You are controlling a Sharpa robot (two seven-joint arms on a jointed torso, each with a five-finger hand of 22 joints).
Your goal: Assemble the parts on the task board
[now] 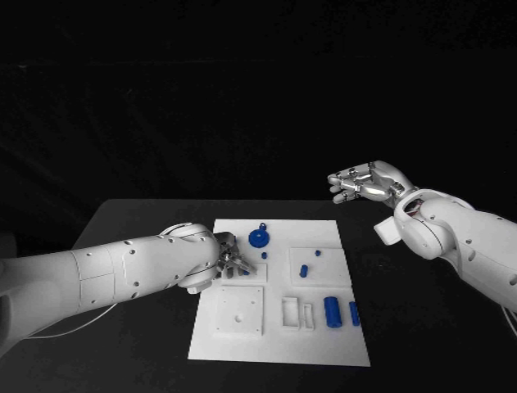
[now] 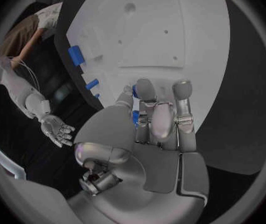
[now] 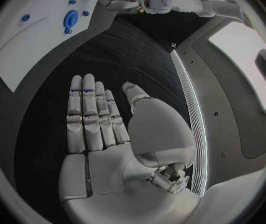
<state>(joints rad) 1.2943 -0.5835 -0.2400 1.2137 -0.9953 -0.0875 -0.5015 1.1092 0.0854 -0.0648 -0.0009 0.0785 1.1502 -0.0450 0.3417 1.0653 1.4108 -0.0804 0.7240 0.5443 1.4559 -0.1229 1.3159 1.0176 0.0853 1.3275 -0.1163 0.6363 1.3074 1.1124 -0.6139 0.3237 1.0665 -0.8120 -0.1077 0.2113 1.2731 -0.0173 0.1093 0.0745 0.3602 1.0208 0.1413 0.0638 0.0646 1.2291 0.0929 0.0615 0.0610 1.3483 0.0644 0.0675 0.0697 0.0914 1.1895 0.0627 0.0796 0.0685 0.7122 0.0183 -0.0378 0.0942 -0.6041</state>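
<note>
- Black counter [image 1: 140,221] under a dark backdrop; the white task board [image 1: 329,344] lies at its middle, long side running away from the robot.
- Parts on the board, head view: a round blue knob-like part [image 1: 260,238] near the far edge; a small blue peg [image 1: 264,255] just nearer than it; two small blue parts [image 1: 304,268] mid-board; two upright-lying blue cylinders [image 1: 332,312] at the near right, side by side and apart.
- Board also carries a raised square plate [image 1: 242,309] at the near left and a rectangular recess [image 1: 292,311] beside it.
- Left robot hand [image 1: 229,262]: low over the board's left edge, beside the peg. In the head view the forearm hides most of it.
- Left wrist view: left robot hand [image 2: 161,117] has its fingers [image 2: 183,102] drawn together and pointing down at the board [image 2: 170,30]. A scrap of blue [image 2: 135,117] shows beside the fingers; whether it is pinched cannot be told.
- The same view shows blue parts [image 2: 75,55] along the board's edge, and the other hand [image 2: 57,129] raised in the distance.
- Right robot hand [image 1: 367,182]: held high beyond the board's far right corner, well apart from all parts, holding nothing.
- Right wrist view: right robot hand [image 3: 105,124] is flat, fingers [image 3: 83,109] straight and side by side, thumb set off; nothing in the palm. The board [image 3: 27,55] with the round blue part [image 3: 70,19] lies far beyond it.
</note>
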